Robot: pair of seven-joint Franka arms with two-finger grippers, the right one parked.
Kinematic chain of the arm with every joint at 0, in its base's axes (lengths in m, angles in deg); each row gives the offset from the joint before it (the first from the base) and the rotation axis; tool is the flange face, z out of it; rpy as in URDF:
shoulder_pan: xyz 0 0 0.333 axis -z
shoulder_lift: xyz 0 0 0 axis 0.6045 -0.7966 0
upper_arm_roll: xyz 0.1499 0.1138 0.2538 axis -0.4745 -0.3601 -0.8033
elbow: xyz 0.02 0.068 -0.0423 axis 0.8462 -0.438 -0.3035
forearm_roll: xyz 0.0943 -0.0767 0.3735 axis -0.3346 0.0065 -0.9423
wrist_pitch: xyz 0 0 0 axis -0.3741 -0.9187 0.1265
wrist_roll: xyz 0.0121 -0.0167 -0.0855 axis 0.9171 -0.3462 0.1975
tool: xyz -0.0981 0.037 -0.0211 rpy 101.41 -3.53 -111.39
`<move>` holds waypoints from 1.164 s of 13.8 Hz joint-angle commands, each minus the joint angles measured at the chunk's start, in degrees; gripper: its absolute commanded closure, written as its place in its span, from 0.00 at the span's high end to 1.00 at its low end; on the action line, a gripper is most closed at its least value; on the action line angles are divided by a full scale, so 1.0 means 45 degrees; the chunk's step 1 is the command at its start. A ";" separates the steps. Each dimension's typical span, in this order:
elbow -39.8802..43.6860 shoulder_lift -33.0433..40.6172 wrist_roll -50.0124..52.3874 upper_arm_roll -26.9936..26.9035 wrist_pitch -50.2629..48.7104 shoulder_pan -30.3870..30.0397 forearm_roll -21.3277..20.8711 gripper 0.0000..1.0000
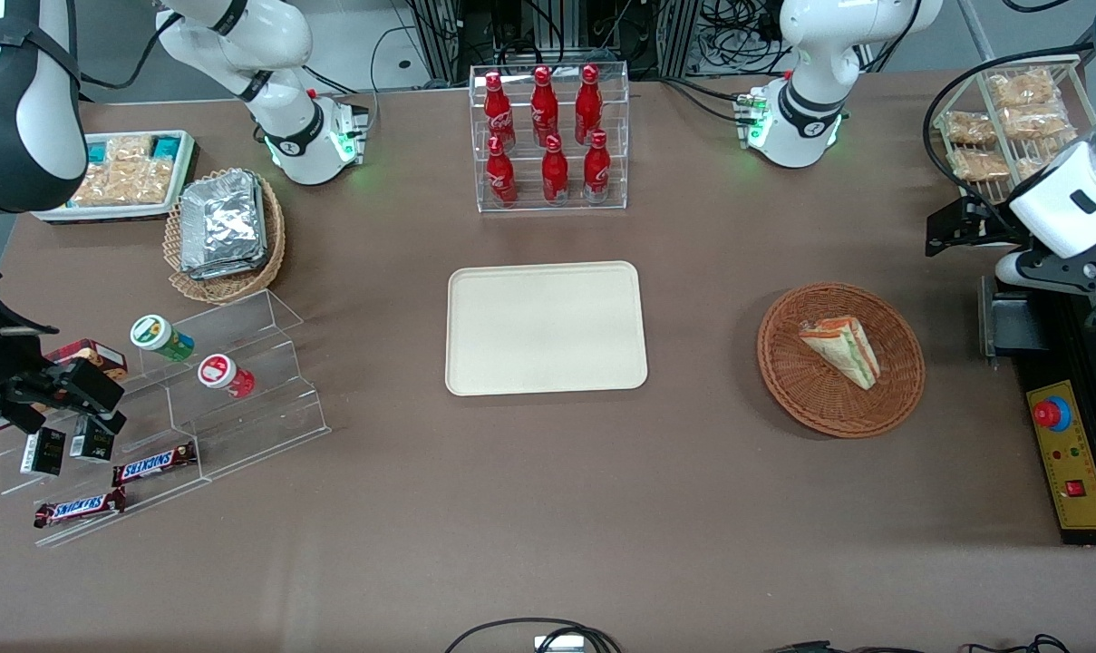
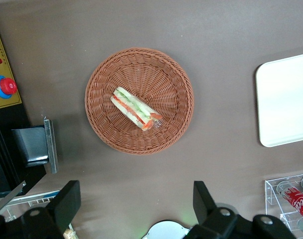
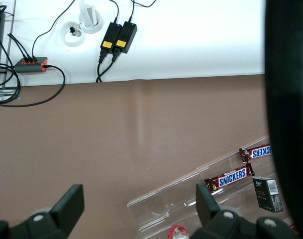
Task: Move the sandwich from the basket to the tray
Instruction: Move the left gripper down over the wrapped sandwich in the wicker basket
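Sandwich [image 2: 136, 108] is seen lying on its side in basket [image 2: 104, 74], untouched, w/ gripper [image 2: 136, 204] held high above and fingers spread wide, prob. staged for descent; tray [image 1: 475, 299] is left bare, well apart.

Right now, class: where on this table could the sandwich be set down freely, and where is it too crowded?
The tray is bare, and bare cloth lies between it and the basket holding the sandwich. The open gripper is above the table beside the basket. The parked arm's end is crowded: acrylic steps, foil-packet basket.
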 commanded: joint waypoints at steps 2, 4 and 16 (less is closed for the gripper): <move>0.0118 -0.0140 0.0065 0.0006 0.0219 0.0038 0.0176 1.00; 0.0157 -0.0433 0.0415 0.0026 0.0453 0.0038 0.0060 1.00; -0.6847 0.0014 0.6077 0.0065 0.7497 0.0389 -0.0215 1.00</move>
